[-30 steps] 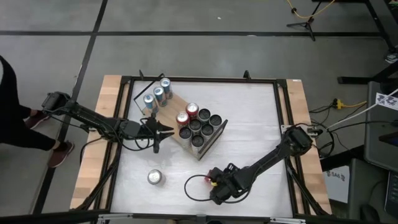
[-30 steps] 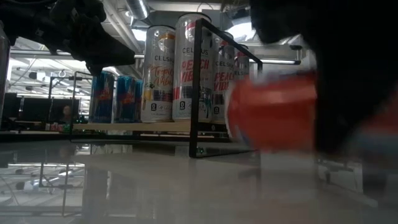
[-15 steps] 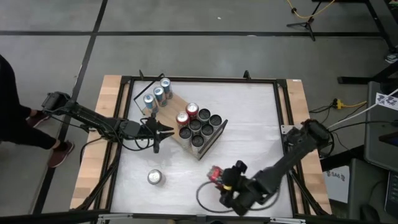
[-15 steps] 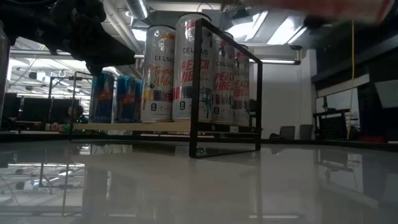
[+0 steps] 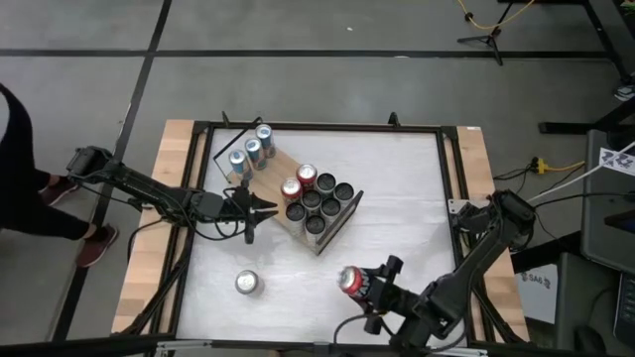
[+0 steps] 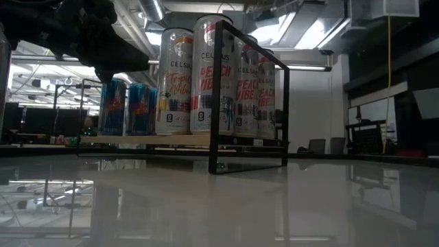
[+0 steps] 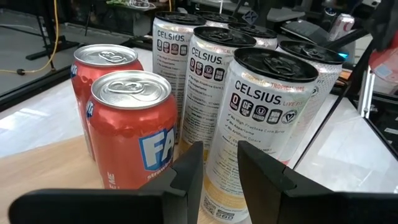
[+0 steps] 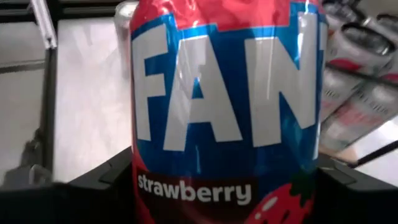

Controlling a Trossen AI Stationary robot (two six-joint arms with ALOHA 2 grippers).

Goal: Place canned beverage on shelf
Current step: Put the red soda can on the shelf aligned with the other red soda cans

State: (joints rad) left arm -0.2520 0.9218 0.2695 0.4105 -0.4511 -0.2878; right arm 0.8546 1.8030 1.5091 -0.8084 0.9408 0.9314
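- Covering most of the scene, a white tabletop [image 5: 397, 198] with wooden side edges stands on a grey floor; a person's leg shows past its left edge
- Right gripper [image 5: 369, 288] is held high near the front edge, fingers clamped on a red strawberry can [image 5: 350, 280], upright, long axis vertical
- Left gripper [image 5: 260, 207], fingers slightly apart, hovers beside the shelf [image 5: 342, 220] mid-table, crowded with upright cans

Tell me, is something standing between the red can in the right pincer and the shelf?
Nothing visible does. The right pincer holds the red can above bare table; the shelf lies beyond open surface. The left pincer hovers at its other side, and a lone can stands off the path.
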